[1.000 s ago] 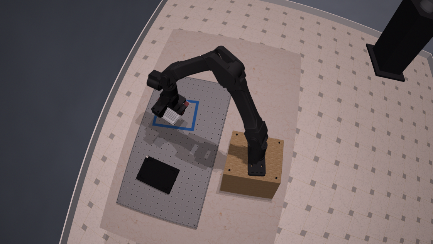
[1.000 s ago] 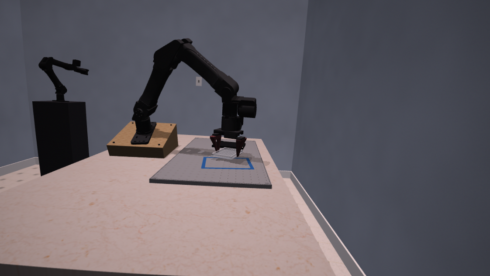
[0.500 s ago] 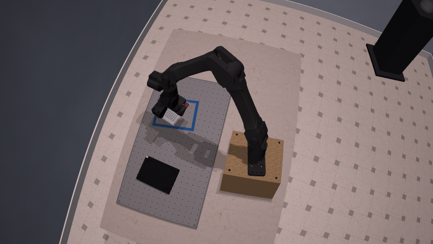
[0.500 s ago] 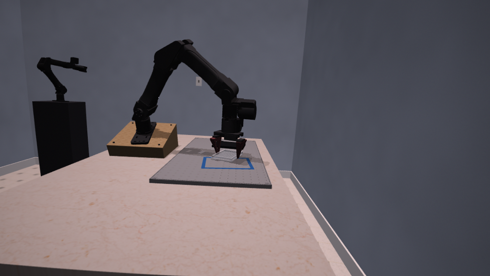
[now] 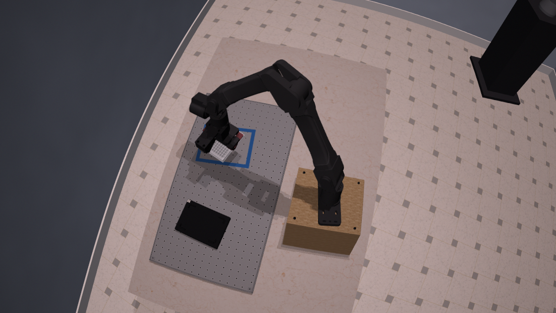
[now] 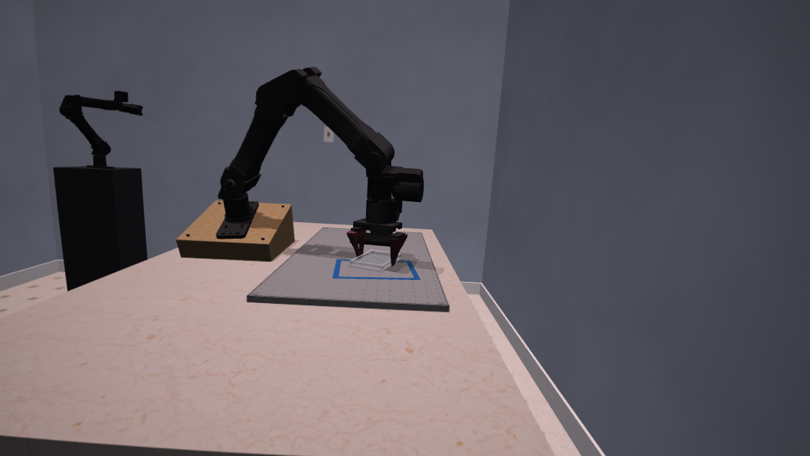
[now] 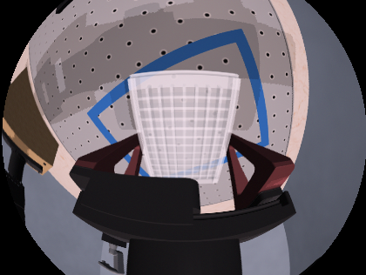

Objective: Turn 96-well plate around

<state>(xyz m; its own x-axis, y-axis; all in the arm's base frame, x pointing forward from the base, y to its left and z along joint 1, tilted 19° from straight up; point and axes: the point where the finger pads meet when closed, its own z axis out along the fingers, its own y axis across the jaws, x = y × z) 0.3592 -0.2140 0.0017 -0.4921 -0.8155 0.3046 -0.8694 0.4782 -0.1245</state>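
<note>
My gripper (image 5: 219, 142) is shut on the clear 96-well plate (image 5: 219, 150), with its dark red fingers on the plate's two long sides. It holds the plate level and low over the blue taped outline B1, near the outline's far left part. In the exterior view the plate (image 6: 371, 260) hangs just above the deck inside the outline between the fingers (image 6: 377, 253). The wrist view shows the plate (image 7: 184, 123) with the blue tape (image 7: 186, 99) beneath it. The black nest N1 (image 5: 202, 225) lies empty at the near end of the deck. I cannot make out the cut corner.
The grey perforated deck (image 5: 223, 194) carries the nest and B1. My arm's base stands on a wooden block (image 5: 323, 211) to the right of the deck. A black pedestal (image 6: 99, 224) with a second small arm stands at the table's far corner.
</note>
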